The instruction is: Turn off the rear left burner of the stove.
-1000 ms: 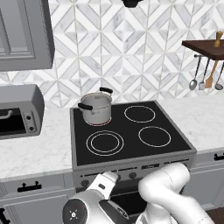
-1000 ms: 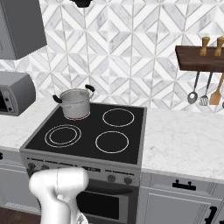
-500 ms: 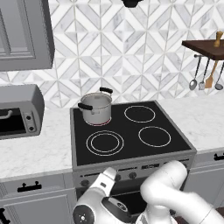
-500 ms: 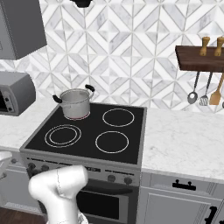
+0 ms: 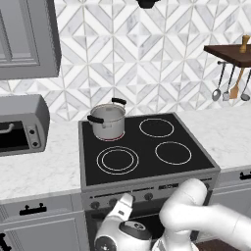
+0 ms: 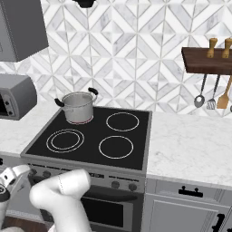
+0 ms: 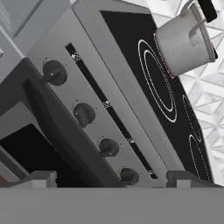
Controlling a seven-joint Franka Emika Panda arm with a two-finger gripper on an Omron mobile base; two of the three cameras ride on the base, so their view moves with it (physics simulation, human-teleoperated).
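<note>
I have the gripper (image 7: pixel 109 178) spread wide and empty, facing the stove (image 7: pixel 94 87) knobs (image 7: pixel 84 114) just ahead. The pot (image 7: pixel 186 41) covers the rear left burner (image 5: pixel 111 138) beyond. I judge I should pick that burner's knob, centre on it, then close and twist.

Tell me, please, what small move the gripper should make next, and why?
Probably ease the gripper forward toward the knobs on the stove front. In the hand view the two finger tips stand apart, short of the knob row, touching none. The pot sits on the rear left burner, whose reddish ring shows at its base. Which knob controls it I cannot tell.
</note>
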